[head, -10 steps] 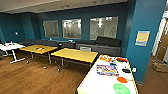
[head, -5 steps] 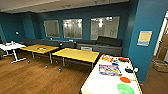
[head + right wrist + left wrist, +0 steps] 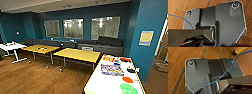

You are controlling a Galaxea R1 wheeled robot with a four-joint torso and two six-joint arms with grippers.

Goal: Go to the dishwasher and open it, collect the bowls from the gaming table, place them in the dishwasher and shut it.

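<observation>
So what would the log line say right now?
phase: driving | white table ahead | green bowl, orange bowl on it

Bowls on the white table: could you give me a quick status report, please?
Green bowl and orange-red bowl sit apart on the white table, near end. Clutter lies farther along it. Hands' state: cannot tell.

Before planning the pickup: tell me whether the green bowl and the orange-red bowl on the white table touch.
Apart. In the head view a strip of white tabletop shows between the orange-red bowl and the green bowl.
</observation>
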